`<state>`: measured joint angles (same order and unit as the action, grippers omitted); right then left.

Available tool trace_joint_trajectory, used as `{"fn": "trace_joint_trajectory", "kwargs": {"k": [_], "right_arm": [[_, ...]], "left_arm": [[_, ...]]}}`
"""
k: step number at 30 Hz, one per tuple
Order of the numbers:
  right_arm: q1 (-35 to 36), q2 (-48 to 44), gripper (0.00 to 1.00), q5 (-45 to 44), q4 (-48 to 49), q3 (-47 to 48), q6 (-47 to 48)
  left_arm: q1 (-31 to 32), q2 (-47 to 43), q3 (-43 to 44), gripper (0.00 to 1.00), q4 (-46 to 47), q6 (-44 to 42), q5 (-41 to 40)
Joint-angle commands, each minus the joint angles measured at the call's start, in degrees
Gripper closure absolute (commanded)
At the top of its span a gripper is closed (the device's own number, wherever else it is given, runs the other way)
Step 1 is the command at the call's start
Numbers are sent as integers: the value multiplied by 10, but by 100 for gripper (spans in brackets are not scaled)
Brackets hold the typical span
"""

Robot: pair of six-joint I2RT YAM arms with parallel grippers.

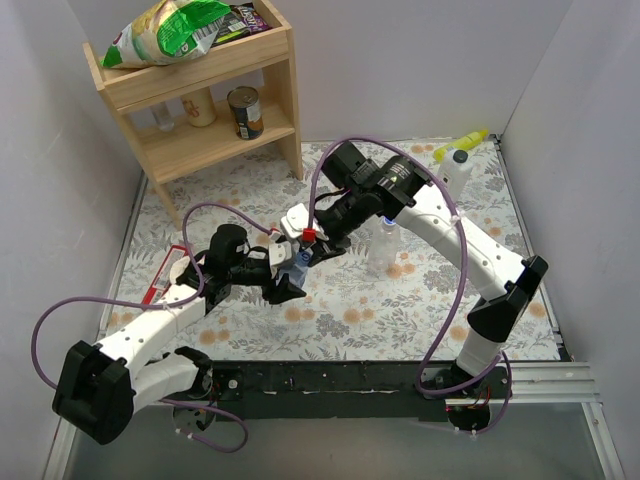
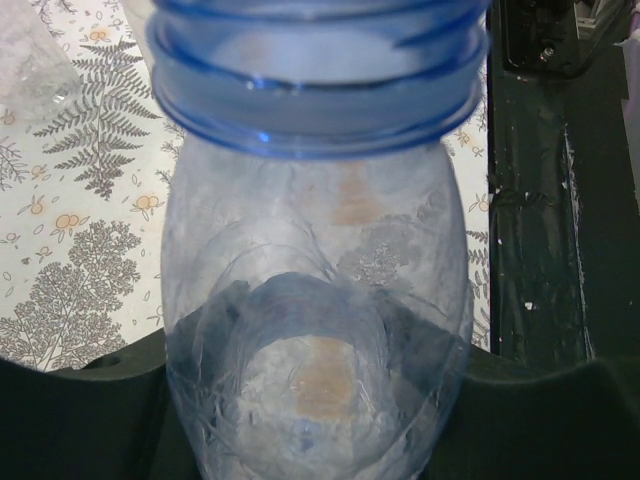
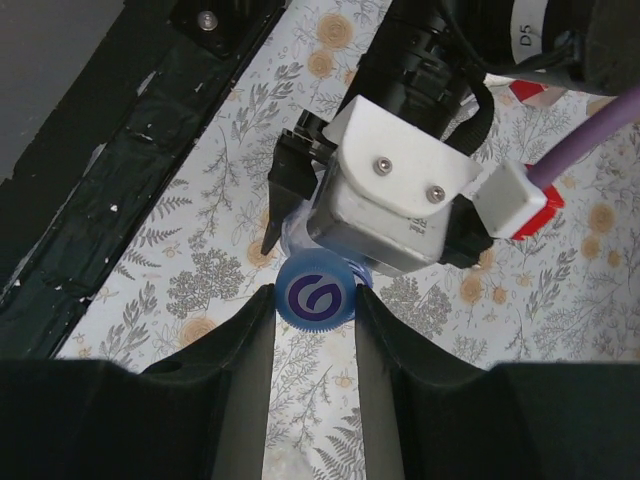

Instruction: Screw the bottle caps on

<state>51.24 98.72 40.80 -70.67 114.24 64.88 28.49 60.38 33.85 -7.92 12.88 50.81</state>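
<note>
My left gripper [image 1: 288, 281] is shut on a clear bottle [image 1: 297, 270] and holds it tilted above the table. In the left wrist view the bottle [image 2: 315, 300] fills the frame, its blue threaded neck [image 2: 320, 90] open at the top, and the gripper [image 2: 315, 410] clamps its lower body. My right gripper [image 1: 314, 250] is shut on a blue bottle cap [image 3: 316, 292], held between its two fingers [image 3: 250, 340], at the bottle's mouth. I cannot tell whether cap and neck touch. A second clear bottle [image 1: 383, 246] stands upright just right of the grippers.
A white bottle stands in front of a yellow bottle at the back right. A wooden shelf [image 1: 200, 110] at the back left holds a tin can [image 1: 245, 111], jars and a snack bag [image 1: 165, 32]. A red object [image 1: 163, 275] lies by the left arm.
</note>
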Motion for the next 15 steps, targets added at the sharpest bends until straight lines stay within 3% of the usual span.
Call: {"fn": "trace_joint_trajectory", "kwargs": {"k": [1,15], "right_arm": [[8,-9,64,-5,-12,-9,12],[14,2,65,-56,38,-13,-30]], "left_arm": [[3,-23,8,100,15,11,-8],[7,-52,-8,100,8,-10,3]]}}
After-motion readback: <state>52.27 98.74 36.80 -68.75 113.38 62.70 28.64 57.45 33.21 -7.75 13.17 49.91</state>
